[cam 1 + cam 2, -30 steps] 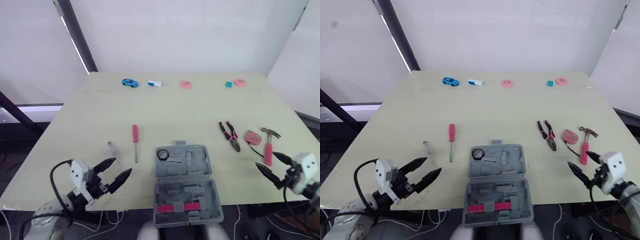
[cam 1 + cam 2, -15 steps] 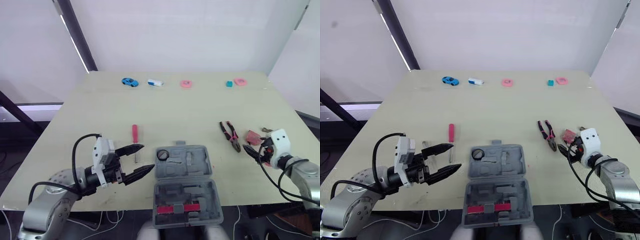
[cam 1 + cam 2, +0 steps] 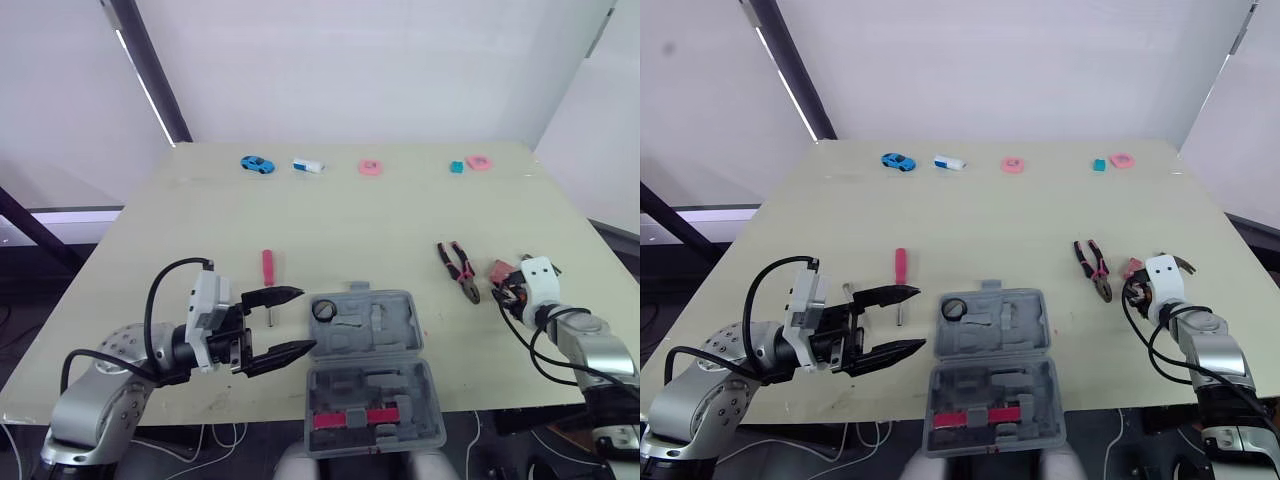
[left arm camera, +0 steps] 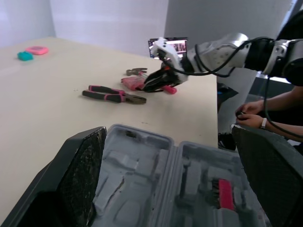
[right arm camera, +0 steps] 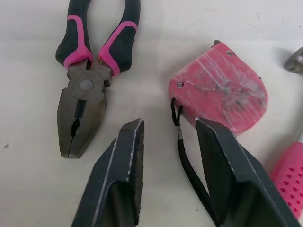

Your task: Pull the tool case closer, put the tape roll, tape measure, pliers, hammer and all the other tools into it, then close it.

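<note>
**Head view.** The left arm reached forward over the near edge of the table (image 3: 350, 215). The left gripper (image 3: 300, 320) was spread wide and empty, just left of the tool case (image 3: 385, 345). The case lay open and flat at the near edge. The tape roll (image 3: 324, 310) sat in the left corner of its far half, and a pink part (image 3: 350, 416) in its near half. The right arm bent inward, with the right gripper (image 3: 1130, 294) low beside the tape measure (image 3: 503, 271). The pliers (image 3: 459, 270) lay just to the left.

**Left wrist view.** Both fingers (image 4: 80, 175) framed the case's moulded trays. Beyond them lay the pliers, tape measure and hammer (image 4: 136, 72).

**Right wrist view.** The fingers (image 5: 123, 179) were parted and gripped nothing. The tape measure's black strap (image 5: 182, 151) lay between them.
</note>
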Robot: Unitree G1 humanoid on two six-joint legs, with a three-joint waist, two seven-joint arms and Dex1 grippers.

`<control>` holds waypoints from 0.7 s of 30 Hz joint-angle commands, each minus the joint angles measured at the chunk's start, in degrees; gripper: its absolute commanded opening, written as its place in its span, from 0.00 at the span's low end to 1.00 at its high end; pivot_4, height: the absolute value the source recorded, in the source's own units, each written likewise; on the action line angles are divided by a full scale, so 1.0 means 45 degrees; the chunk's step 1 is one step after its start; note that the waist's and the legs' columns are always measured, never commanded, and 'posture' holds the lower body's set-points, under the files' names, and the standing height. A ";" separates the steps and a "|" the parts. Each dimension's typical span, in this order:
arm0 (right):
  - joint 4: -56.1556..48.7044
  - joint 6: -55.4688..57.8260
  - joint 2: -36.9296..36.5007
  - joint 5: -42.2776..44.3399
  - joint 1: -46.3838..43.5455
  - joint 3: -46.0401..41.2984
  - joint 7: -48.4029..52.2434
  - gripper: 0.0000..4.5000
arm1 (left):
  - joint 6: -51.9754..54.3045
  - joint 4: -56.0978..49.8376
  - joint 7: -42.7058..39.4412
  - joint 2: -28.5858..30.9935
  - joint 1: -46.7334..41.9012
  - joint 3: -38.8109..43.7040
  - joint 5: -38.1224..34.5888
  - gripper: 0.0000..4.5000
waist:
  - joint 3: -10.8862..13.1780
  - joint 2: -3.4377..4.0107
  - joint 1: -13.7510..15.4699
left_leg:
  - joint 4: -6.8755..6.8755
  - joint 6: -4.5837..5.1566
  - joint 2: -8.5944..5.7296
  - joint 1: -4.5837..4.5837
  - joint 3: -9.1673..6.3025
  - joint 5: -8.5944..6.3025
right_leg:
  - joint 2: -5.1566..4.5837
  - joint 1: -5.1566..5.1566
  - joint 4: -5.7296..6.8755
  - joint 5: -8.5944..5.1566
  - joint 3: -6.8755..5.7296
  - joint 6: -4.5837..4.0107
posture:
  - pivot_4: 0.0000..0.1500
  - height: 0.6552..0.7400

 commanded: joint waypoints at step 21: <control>0.0171 0.0715 0.0625 -0.0301 -0.0314 -0.0299 -0.1247 0.01 | -0.1720 0.0175 -0.0247 -0.0561 0.0819 0.0031 0.0477 1.00 | 0.0001 0.0003 -0.0012 | -0.0018 0.0000 0.0002 0.0000 0.0003 0.0000 | 0.0000 -0.0007 -0.0014 0.0000 0.0008 0.0000 | 1.00 1.00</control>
